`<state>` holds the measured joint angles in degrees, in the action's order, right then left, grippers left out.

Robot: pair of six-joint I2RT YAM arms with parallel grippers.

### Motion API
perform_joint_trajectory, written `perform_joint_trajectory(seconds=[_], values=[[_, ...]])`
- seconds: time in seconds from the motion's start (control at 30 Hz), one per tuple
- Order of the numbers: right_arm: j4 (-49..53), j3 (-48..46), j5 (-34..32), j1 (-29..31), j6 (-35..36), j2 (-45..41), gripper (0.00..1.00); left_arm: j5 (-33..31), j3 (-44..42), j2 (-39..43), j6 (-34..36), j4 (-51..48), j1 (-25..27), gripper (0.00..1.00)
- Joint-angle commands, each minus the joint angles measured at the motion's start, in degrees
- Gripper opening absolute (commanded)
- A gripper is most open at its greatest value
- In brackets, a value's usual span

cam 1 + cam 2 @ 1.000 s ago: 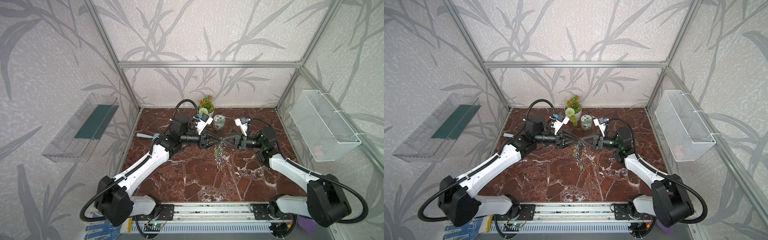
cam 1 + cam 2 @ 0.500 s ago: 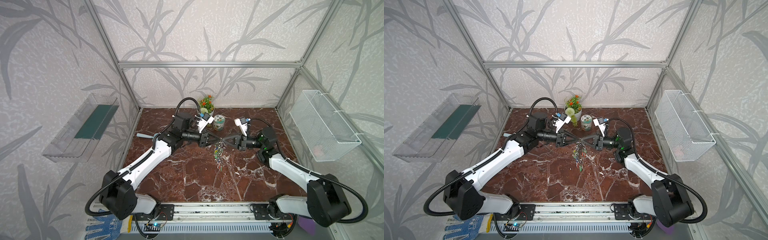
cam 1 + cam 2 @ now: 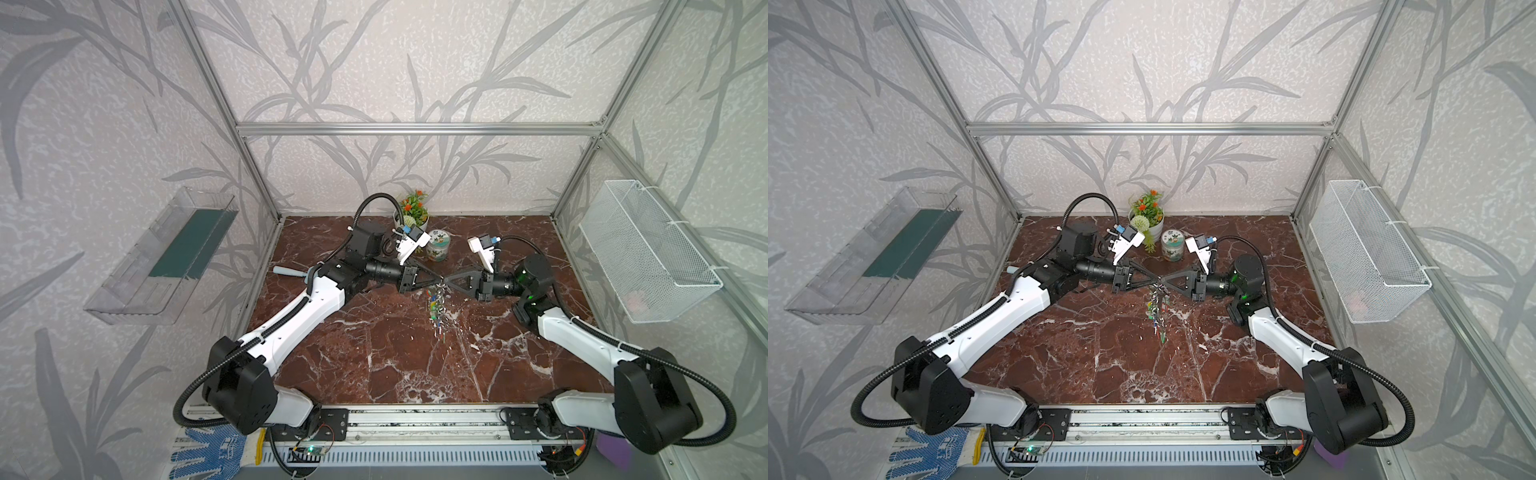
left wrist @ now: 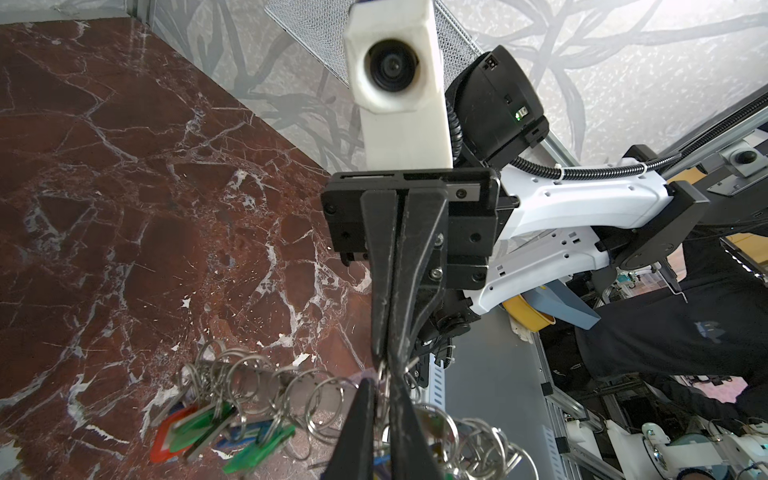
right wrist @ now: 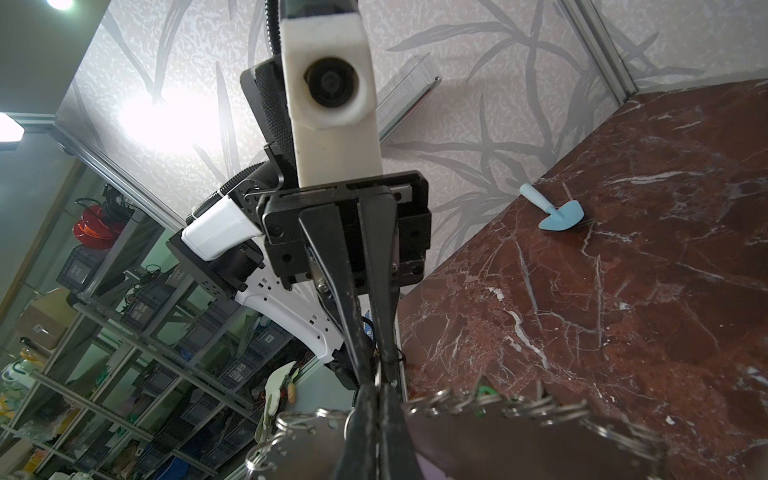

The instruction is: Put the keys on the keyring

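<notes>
Grippers are meeting tip to tip above the red-brown marble counter [image 3: 374,353] in both top views. The left gripper [image 3: 437,281] is reaching in from the left and the right gripper [image 3: 449,284] from the right. A large silvery metal keyring [image 3: 437,305], strung with small grey keys and coloured plastic tags, is hanging in a bunch just below their meeting point. A potted plant with orange flowers [image 3: 413,210] and a small patterned round tin [image 3: 438,245] are standing near the back wall, well behind the bunch.

From the left wrist, the left gripper [image 4: 383,388] is showing its jaws drawn to a narrow slit, with a thin wire ring of the keyring [image 4: 257,386] running between them. Green plastic tags [image 4: 199,424] and a red plastic tag [image 4: 164,444] are dangling clear of the counter. Facing it, the right gripper [image 4: 384,361] is pressing its jaws together at their tips.

From the right wrist, the right gripper [image 5: 378,390] is pinching a wire ring, its jaws closed tight. The left gripper [image 5: 376,363] is narrowing onto the same spot from the far side. A light blue plastic scraper [image 5: 561,216] is lying on the counter near the wall. The small silvery key with the pale lilac tag cannot be picked out for certain; a pale lilac edge [image 5: 424,471] is showing just beside the right gripper.
</notes>
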<state>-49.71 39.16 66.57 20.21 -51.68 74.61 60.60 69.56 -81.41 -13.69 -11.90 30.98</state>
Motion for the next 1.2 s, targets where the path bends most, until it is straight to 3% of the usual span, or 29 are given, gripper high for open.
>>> perform_joint_trajectory(seconds=[0.0,0.1,0.23,0.4,0.53,0.63,0.77,1.17], values=[[-3.8,2.3,0.2,0.3,-0.3,-0.4,0.00,1.3,2.4,-0.8,1.7,-1.4,0.4,0.11],[-3.9,2.3,0.2,0.3,-0.2,-0.4,0.00,1.3,2.7,-1.1,1.9,-2.0,0.6,0.11],[-3.6,2.2,0.2,0.3,0.0,-0.4,0.00,0.9,2.5,-1.1,1.5,-1.7,0.6,0.00],[-3.1,2.2,0.2,0.2,0.3,-0.6,0.00,-0.2,2.0,-0.5,1.2,-0.9,0.7,0.00],[-0.2,2.8,-0.2,0.3,0.8,-2.2,0.00,-5.2,0.0,1.9,-1.1,4.6,0.7,0.00],[8.3,2.8,-1.9,0.1,5.4,-6.8,0.16,-9.2,-2.9,5.2,-4.7,12.4,0.7,0.00],[20.0,3.2,-5.3,-1.1,11.6,-12.0,0.31,-14.6,-6.4,9.9,-2.4,16.2,2.3,0.00],[18.2,7.5,-3.9,-1.2,10.3,-8.6,0.34,-27.6,-20.3,16.9,-6.3,39.5,8.6,0.00]])
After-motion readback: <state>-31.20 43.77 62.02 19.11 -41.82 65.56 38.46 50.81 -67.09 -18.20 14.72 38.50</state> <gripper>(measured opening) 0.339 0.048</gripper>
